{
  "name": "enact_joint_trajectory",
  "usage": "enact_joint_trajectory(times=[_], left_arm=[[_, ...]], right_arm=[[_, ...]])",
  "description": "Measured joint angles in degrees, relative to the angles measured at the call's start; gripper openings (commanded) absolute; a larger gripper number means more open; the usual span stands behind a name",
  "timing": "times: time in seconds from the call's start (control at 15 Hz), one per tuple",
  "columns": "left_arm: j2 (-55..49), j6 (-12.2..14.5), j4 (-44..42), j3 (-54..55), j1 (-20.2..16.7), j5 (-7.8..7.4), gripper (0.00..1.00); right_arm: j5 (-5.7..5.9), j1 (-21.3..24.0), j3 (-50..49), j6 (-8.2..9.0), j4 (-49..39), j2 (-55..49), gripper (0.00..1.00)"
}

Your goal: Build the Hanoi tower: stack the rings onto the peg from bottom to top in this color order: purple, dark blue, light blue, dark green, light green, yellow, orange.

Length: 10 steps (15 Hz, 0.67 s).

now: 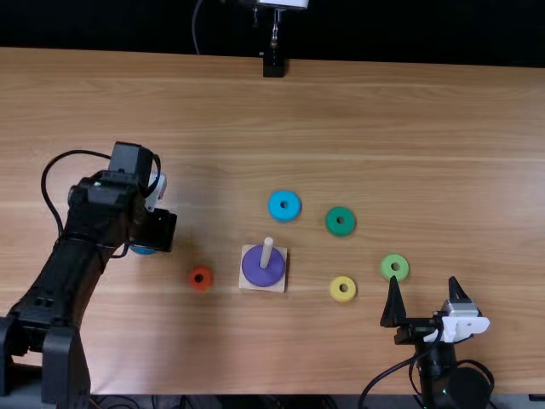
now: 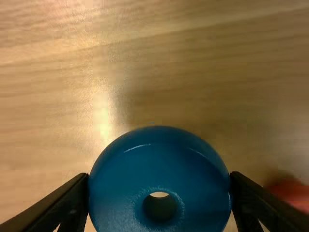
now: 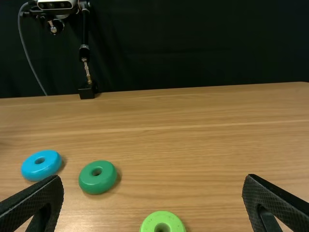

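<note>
Dark blue ring (image 2: 120, 186) pinched in left pincer (image 1: 153, 228)

Top view: purple ring (image 1: 255, 271) around the peg (image 1: 267, 247), just below centre; light blue ring (image 1: 277, 200) and dark green ring (image 1: 333, 216) above, orange ring (image 1: 194, 279) left, yellow ring (image 1: 336, 290) and light green ring (image 1: 387, 264) right. Right pincer (image 1: 423, 278), lower right, spread.

Left wrist view: dark blue ring, bottom centre.

Right wrist view: light green ring, bottom edge.

Glossy dark blue ring (image 2: 159, 159), smooth grained wooden table (image 3: 193, 145), matt black cloth backdrop (image 3: 193, 48)
</note>
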State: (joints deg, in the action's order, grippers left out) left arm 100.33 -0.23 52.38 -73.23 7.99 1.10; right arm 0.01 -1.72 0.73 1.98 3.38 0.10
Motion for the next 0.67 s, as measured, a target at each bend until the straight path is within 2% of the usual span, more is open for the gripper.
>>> enact_joint_trajectory(times=[0.33, 0.6, 0.67], left_arm=[[0.0, -0.02, 24.35, -18.91, 5.7, -0.02, 0.0], [0.37, -0.2, 30.51, -32.02, 11.78, -0.02, 0.0], [1.22, -1.22, 30.95, -34.56, 13.53, -0.02, 0.0]], right_arm=[[0.0, 0.0, 0.0, 0.02, 0.0, 0.0, 1.0], [0.02, 0.0, 0.0, -0.02, 0.0, -0.02, 1.0], [0.0, 0.0, 0.0, 0.0, 0.0, 0.0, 1.0]])
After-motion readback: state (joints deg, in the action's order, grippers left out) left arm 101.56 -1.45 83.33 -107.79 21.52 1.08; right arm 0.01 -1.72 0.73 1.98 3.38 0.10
